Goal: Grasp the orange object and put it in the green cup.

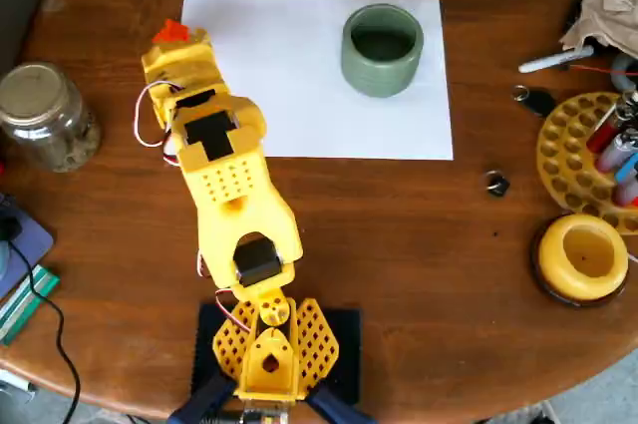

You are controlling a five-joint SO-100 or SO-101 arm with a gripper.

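The tiny orange object (171, 31) peeks out at the left edge of the white paper (319, 105), right at the tip of my yellow gripper (177, 42). The gripper reaches over it from below and hides most of it. The jaws stand partly open, but I cannot tell whether they hold the piece. The sage green cup (382, 78) stands upright on the paper's upper right part, well to the right of the gripper. Its dark inside looks empty.
A glass jar with a metal lid (44, 113) stands left of the arm. A yellow bowl-like holder (583, 260) and a yellow rack with pens (583, 150) sit at the right edge. Small items (496, 184) lie on the brown table. The arm's base (269, 344) is at the front edge.
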